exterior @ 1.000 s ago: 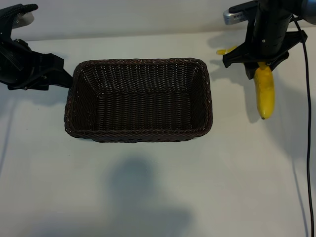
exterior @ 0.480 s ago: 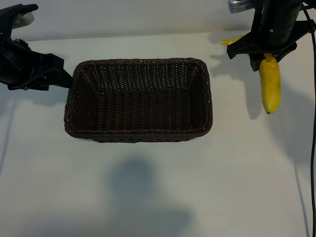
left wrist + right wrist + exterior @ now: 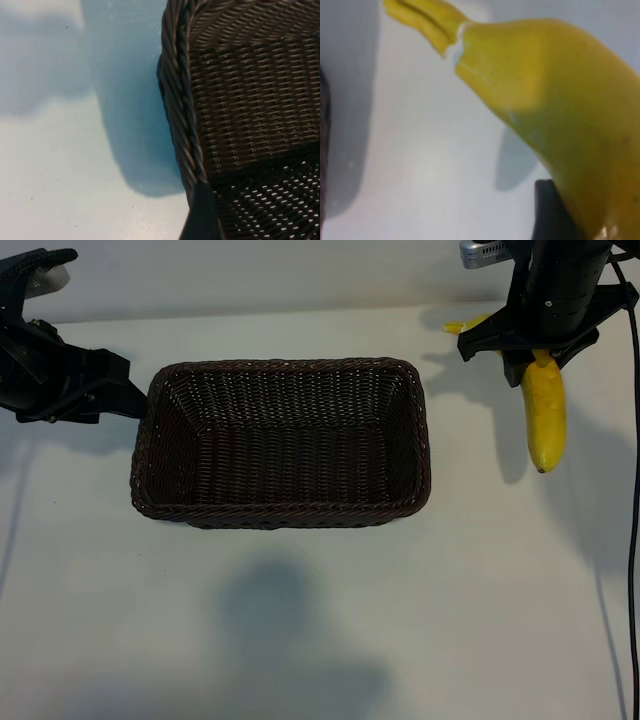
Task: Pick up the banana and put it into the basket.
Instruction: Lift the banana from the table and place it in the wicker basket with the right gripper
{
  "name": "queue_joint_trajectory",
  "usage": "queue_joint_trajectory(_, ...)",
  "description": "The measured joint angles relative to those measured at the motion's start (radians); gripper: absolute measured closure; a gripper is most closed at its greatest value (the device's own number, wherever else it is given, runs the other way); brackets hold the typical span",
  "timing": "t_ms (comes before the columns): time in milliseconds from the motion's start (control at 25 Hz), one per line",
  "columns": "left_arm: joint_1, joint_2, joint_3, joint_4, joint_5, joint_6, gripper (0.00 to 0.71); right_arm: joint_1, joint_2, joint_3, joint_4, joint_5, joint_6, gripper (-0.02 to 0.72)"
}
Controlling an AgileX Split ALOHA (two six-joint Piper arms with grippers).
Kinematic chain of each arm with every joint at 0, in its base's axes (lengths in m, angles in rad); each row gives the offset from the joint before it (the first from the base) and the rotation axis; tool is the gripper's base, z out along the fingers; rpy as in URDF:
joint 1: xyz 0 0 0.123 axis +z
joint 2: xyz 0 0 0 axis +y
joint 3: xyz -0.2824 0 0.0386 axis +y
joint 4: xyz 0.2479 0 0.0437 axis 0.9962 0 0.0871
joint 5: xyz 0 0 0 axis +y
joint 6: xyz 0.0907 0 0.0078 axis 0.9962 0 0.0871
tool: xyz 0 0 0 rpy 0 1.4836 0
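The yellow banana (image 3: 546, 415) hangs above the table at the far right, tip pointing toward the front. My right gripper (image 3: 535, 355) is shut around its middle, away from the stem. In the right wrist view the banana (image 3: 560, 90) fills the picture, with one dark finger (image 3: 552, 210) pressed against it. The dark brown wicker basket (image 3: 150, 455) stands mid-table, to the left of the banana, with nothing inside. My left gripper (image 3: 135, 395) is open at the basket's far left corner. One finger (image 3: 202, 215) rests at the braided rim (image 3: 177, 100).
A black cable (image 3: 630, 540) runs down the table's right edge. A dark shadow (image 3: 290, 630) falls on the white table in front of the basket. The left arm's black body (image 3: 50, 370) lies left of the basket.
The right gripper has carried the banana farther back and slightly right, then eased a touch left. The left arm and basket have not moved.
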State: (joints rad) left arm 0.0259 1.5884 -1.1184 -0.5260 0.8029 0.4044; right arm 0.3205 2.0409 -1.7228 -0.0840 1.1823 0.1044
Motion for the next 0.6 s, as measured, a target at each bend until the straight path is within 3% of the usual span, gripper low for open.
queue_joint_trajectory(600,0.000,0.000,0.000,0.000,0.000,0.003,0.114,0.121,0.000,0.000,0.020,0.004,-0.031,0.284)
